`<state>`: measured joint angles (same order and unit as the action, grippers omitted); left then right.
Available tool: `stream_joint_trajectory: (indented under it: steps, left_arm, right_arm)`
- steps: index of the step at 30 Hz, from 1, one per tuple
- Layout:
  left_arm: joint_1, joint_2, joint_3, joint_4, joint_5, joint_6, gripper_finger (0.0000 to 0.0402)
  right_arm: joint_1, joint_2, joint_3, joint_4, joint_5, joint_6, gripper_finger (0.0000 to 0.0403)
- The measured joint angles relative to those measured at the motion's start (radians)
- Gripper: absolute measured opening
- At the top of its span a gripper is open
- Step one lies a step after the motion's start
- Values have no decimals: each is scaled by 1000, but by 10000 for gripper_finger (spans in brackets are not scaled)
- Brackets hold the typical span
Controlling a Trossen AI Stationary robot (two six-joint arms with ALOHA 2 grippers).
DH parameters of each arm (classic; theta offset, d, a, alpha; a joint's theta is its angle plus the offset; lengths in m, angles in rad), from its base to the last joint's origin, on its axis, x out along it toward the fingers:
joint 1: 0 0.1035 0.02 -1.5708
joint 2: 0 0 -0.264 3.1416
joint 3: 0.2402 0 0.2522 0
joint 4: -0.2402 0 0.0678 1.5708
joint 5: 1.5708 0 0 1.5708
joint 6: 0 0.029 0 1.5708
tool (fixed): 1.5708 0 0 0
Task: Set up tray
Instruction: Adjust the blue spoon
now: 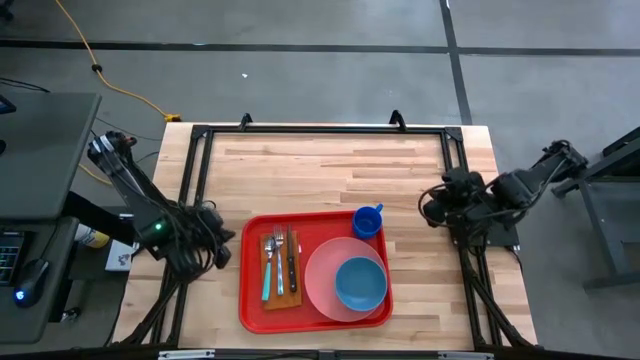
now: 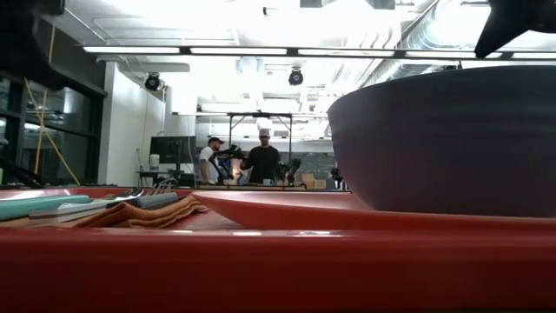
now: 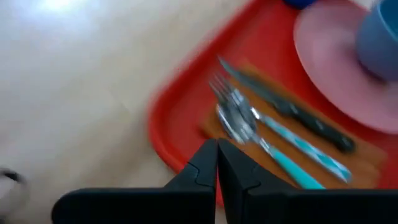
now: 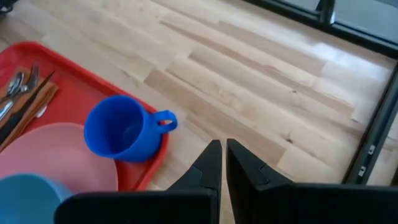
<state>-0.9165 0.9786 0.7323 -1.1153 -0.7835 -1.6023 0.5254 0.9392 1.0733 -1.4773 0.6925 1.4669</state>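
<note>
- high view puts the red tray (image 1: 252, 305) on the near middle of the wooden table (image 1: 320, 175), between the two arms, its long sides running left to right.
- on the tray's left part lies an orange-brown napkin (image 1: 268, 296) with cutlery laid on it side by side: a teal-handled spoon (image 1: 268, 270), a fork (image 1: 279, 262) and a dark-handled knife (image 1: 292, 262), all pointing toward the far edge.
- a round pink plate (image 1: 322, 275) fills the tray's right part, and a blue bowl (image 1: 360, 283) sits on the plate's right side.
- a blue cup (image 1: 368, 221) stands upright in the tray's far right corner, just beside the plate, its handle toward the right.
- low view, level with the tray rim, shows the bowl looming large on the right and the napkin with the cutlery on the left.
- left gripper (image 3: 217, 163) hovers off the tray's left edge, near the cutlery, its fingers pressed together with nothing between them.
- right gripper (image 4: 219, 162) hangs over bare table to the right of the tray, near the cup, fingers nearly touching and holding nothing.
- far behind the table, two people (image 2: 236, 163) stand in the room.
</note>
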Motion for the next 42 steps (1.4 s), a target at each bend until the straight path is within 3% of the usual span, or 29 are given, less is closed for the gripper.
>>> stream_joint_trajectory:
  steps: [5, 13, 18, 22, 29, 33, 42]
  left_arm:
    - [0, 16, -80, 240, 194, 46, 36]
    - [0, 109, -92, 564, 300, 248, 10]
    - [0, 206, -92, 596, 374, 189, 27]
    - [10, 301, -92, 652, 387, 158, 18]
    - [85, 440, -92, 897, 436, 308, 22]
    - [128, 492, -93, 936, 494, 335, 37]
    - [138, 520, -92, 968, 545, 342, 11]
  right_arm:
    - [-24, -4, 0, 0, 10, -22, 0]
    - [-24, -4, 0, 1, 33, -47, 0]
    - [-24, -4, 0, 7, 45, -60, 0]
    - [-24, -4, 0, 25, 61, -79, 0]
    - [-24, -4, 0, 39, 73, -96, 0]
    - [-24, -4, 0, 39, 76, -99, 0]
    - [-24, -4, 0, 42, 76, -107, 0]
